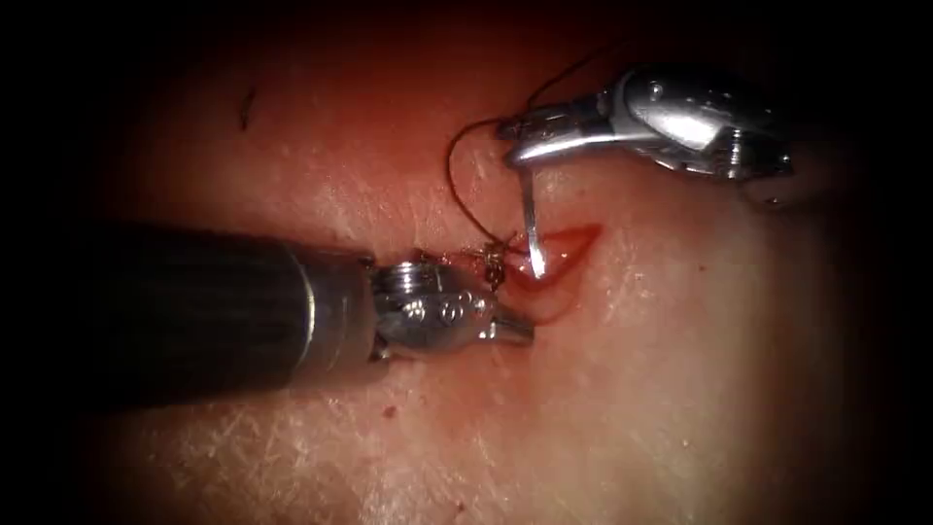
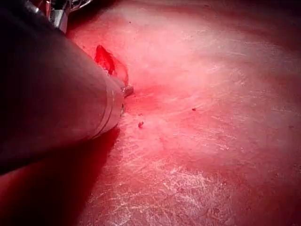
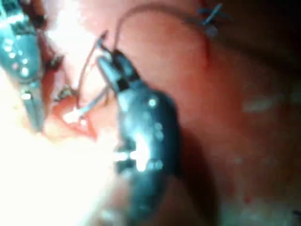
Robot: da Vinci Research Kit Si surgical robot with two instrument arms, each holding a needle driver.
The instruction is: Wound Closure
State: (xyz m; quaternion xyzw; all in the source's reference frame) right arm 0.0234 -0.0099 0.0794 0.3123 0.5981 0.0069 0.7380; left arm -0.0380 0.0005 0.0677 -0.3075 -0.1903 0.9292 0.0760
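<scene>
Left tool (image 1: pixel 520 332) beside cut (image 1: pixel 559 255); right tool (image 1: pixel 515 136) holds needle (image 1: pixel 531 228).

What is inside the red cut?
The needle dips its tip into the cut, held at its other end by the right gripper. Red fluid pools there; how deep the tip reaches is covered.

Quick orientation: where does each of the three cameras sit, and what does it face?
Endoscope: above and in front of the cut; left hand rests by it, right hand holds the needle, tip in the cut.
Left wrist: rides the left arm, looks down its shaft onto the tissue.
Right wrist: looks along the right hand and needle.
All views share the cut.
</scene>
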